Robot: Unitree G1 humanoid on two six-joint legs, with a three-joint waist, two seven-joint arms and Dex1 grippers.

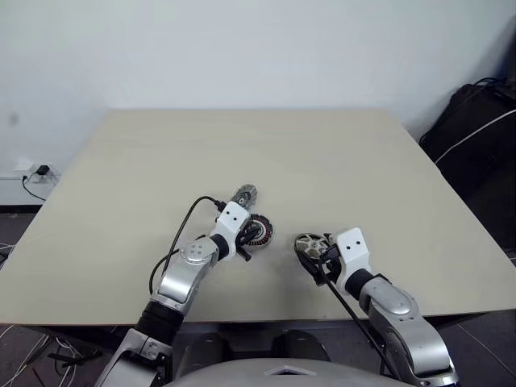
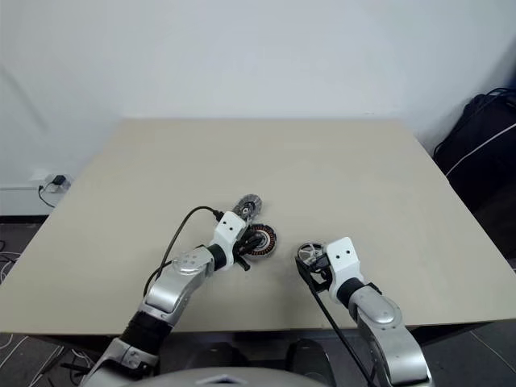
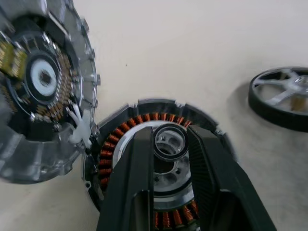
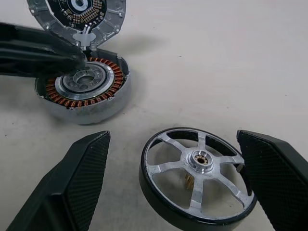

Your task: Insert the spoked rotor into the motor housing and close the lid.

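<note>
Between the spread fingers of the right gripper [image 4: 175, 180] the spoked rotor [image 4: 197, 175] lies flat on the table [image 1: 322, 161], so this arm is nearer. The motor housing [image 4: 86, 91] sits off to its left, lid [image 4: 79, 14] just behind. At the housing's hub the left gripper [image 3: 168, 144] stands narrowed, seemingly pinching a small dark-rimmed ring; the head views cannot confirm.

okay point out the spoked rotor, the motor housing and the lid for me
spoked rotor [image 4: 200, 160], right wrist view, on its silver hub.
motor housing [image 4: 85, 82], right wrist view, on its silver centre inside the copper windings.
lid [image 3: 43, 77], left wrist view, on the white centre of its inner face.
</note>
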